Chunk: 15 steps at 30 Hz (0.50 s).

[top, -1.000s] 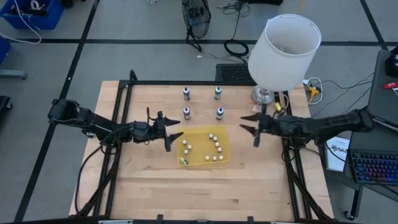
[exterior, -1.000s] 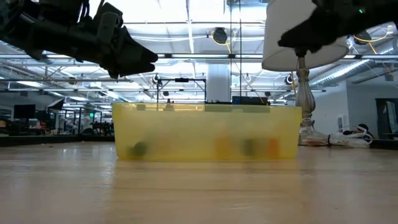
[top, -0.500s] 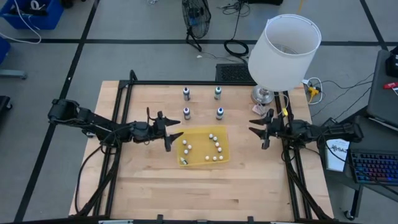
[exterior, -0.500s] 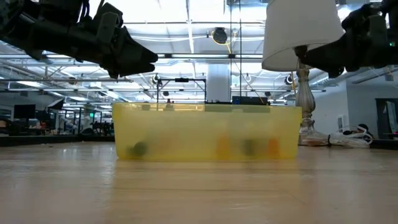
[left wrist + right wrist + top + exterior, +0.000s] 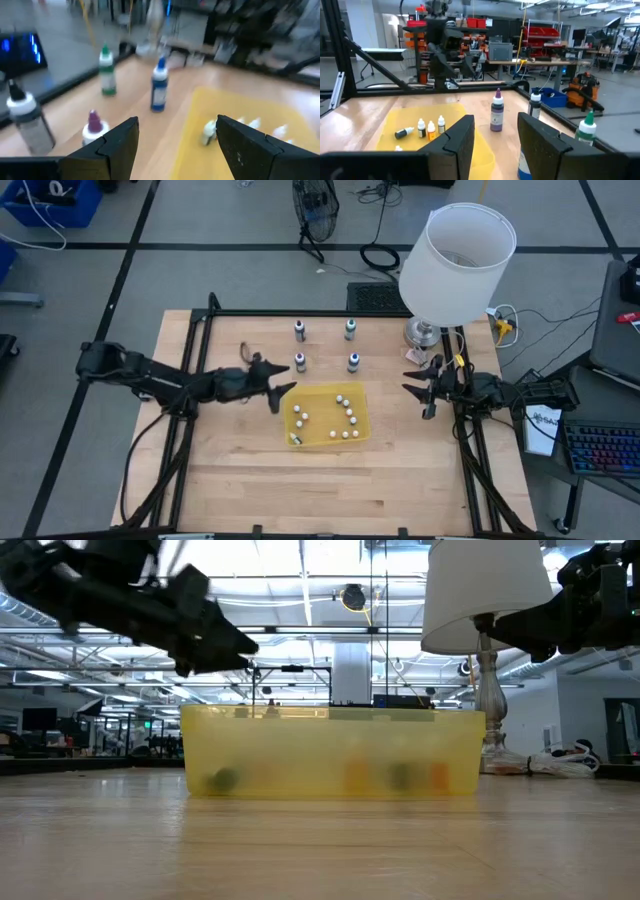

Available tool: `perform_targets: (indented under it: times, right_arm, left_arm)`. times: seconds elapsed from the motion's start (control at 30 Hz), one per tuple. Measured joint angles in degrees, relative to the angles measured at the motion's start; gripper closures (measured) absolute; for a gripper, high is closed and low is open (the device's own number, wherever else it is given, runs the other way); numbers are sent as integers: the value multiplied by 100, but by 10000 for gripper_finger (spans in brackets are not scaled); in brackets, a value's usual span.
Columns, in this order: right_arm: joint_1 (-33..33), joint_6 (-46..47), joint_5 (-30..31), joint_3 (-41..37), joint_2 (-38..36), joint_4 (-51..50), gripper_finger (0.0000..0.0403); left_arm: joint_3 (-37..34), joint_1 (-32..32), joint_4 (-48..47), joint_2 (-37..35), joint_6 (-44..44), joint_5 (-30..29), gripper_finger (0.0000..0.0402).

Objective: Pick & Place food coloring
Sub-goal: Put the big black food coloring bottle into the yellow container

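Left end effector [image 5: 277, 392] held released above the table [image 5: 230, 470], just left of the yellow bin [image 5: 362, 412].
Right end effector [image 5: 418, 387] is also seen released, parked near the table's right edge beside the lamp [image 5: 455, 255]. Four food coloring bottles [image 5: 326, 345] are stood upright on the table behind the bin, in two rows of two, apart from both end effectors. Small dropper bottles [image 5: 345, 418] are scattered inside the bin.
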Motion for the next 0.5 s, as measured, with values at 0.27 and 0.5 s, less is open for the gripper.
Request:
perform_targets:
  times: [0.27,0.5]
  right_arm:
    - [0,1139,-7,-9,17,-35,261]
    - [0,1150,-3,-12,17,-28,261]
  left_arm:
    - [2731,1416,-5031,253,362,296,135]
    - [5087,2654,-6986,556,377,987,135]
